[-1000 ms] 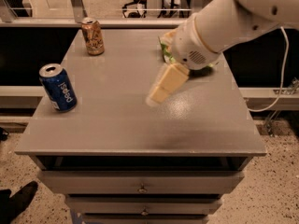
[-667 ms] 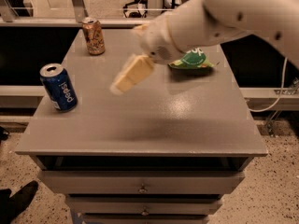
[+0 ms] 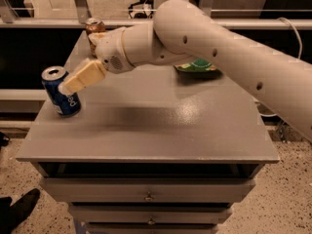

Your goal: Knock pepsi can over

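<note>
The pepsi can point(image 3: 60, 91), blue with white lettering and a silver top, stands near the left edge of the grey table point(image 3: 161, 130), upright. My gripper point(image 3: 66, 87) reaches in from the right on the white arm point(image 3: 195, 38). Its cream fingertip is at the can's upper right side and seems to touch it. The brown-orange can point(image 3: 93, 27) stands at the table's back left, partly hidden behind the gripper's wrist.
A green packet point(image 3: 197, 66) lies at the back, partly under the arm. The table has drawers point(image 3: 148, 195) in its front. A dark shoe point(image 3: 19, 209) is on the floor at the lower left. A rail runs behind the table.
The arm has swept left across the table, from its middle right to the pepsi can. The can still stands upright. The arm now covers part of the green packet.
</note>
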You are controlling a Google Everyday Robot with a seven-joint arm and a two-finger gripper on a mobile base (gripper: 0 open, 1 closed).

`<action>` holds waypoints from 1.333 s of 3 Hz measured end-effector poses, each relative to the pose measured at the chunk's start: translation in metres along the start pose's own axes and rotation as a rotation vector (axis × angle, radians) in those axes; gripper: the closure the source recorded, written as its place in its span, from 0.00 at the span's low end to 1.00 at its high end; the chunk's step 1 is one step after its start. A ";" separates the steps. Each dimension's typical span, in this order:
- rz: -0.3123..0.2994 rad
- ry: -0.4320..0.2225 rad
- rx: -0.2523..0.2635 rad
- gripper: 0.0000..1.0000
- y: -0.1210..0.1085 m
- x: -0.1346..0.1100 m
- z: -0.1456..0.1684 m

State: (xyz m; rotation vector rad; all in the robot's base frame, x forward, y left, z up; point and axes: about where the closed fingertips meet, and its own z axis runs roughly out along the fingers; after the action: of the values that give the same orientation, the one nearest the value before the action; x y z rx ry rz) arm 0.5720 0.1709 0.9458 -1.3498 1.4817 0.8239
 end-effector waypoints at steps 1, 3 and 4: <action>0.033 -0.065 -0.044 0.00 0.009 0.002 0.039; 0.082 -0.128 -0.095 0.26 0.034 0.020 0.084; 0.107 -0.132 -0.064 0.65 0.023 0.030 0.070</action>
State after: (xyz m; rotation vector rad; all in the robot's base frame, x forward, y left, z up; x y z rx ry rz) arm 0.5642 0.2282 0.8915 -1.2464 1.4443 1.0168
